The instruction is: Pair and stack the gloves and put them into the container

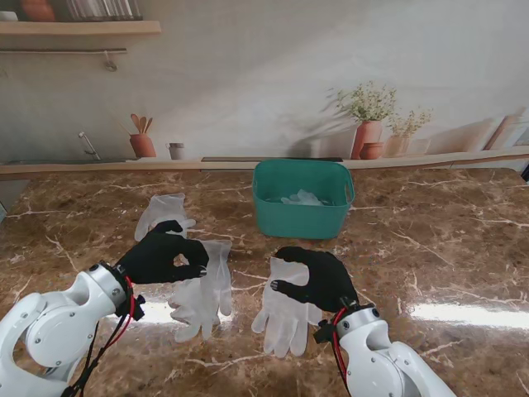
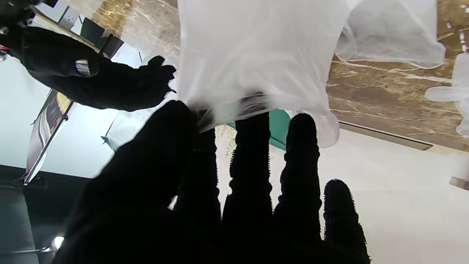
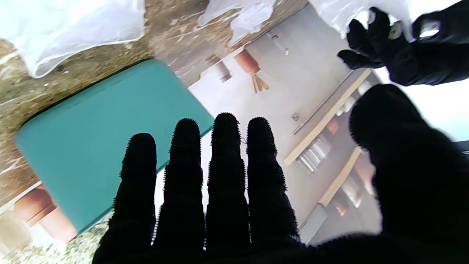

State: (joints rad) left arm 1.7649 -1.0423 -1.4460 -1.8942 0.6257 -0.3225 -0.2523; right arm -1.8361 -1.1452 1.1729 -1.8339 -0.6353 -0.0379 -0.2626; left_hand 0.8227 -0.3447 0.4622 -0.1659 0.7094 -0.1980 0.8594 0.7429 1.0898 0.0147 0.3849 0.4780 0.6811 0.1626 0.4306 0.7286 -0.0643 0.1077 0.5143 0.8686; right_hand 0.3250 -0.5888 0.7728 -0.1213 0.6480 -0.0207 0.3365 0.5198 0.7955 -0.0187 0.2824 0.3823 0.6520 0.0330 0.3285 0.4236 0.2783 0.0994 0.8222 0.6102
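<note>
My left hand (image 1: 165, 258) is still closing on the cuff of a white translucent glove (image 1: 204, 291); the left wrist view shows the glove (image 2: 256, 47) hanging from my fingertips (image 2: 253, 128). My right hand (image 1: 318, 277) is open, fingers straight, lying over the cuff end of a second white glove (image 1: 283, 316) that lies flat on the table. A third glove (image 1: 164, 213) lies farther off on the left. The teal container (image 1: 302, 222) stands farther from me at the centre, with white gloves (image 1: 302, 198) inside. The right wrist view shows the container (image 3: 91, 146) beyond my fingers (image 3: 225, 176).
The table is brown marble (image 1: 430, 248). A wooden ledge (image 1: 99, 168) runs along its far edge before a printed kitchen backdrop. My two hands are about a hand's width apart near the table's front.
</note>
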